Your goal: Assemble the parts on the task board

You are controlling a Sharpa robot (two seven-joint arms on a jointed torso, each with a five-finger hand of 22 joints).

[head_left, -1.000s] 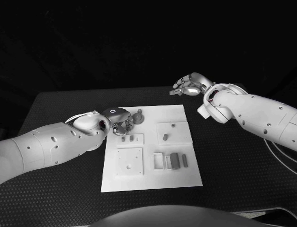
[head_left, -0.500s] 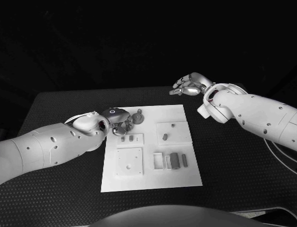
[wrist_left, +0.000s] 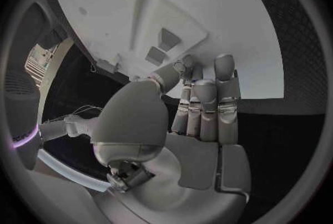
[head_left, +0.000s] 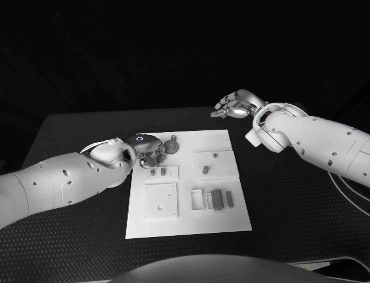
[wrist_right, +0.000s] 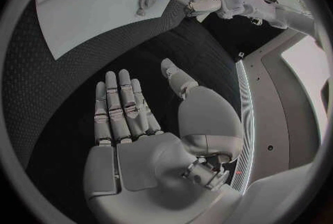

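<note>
The left hand (head_left: pixel 148 148) hovers at the eleven o'clock corner of the task board (head_left: pixel 236 218), and over the last second it has barely stirred, just a slight nudge toward the small raised plate (head_left: pixel 163 173) beneath it. In the left wrist view its fingers (wrist_left: pixel 208 96) are curled and close together with the thumb tip against the index fingertip; something small sits near the fingertips, but I cannot tell whether it is pinched or simply lying on the board behind them. A rounded grey part (head_left: pixel 173 145) lies just beside the hand, toward one o'clock from it.

The right hand (head_left: pixel 236 106) waits well off the board, out past its one o'clock corner above the black counter (head_left: pixel 304 200). The right wrist view shows it released, fingers (wrist_right: pixel 119 104) straight and spread a little, holding nothing. It has not moved either.

The rest of the parts sit where they were: a short peg (head_left: pixel 205 170) on the square plate at two o'clock, a cluster of bars (head_left: pixel 218 200) at four o'clock, a holed square plate (head_left: pixel 161 201) at eight o'clock. With nothing shifted, I judge this a fine-alignment pause at the small plate, assembly barely under way.
</note>
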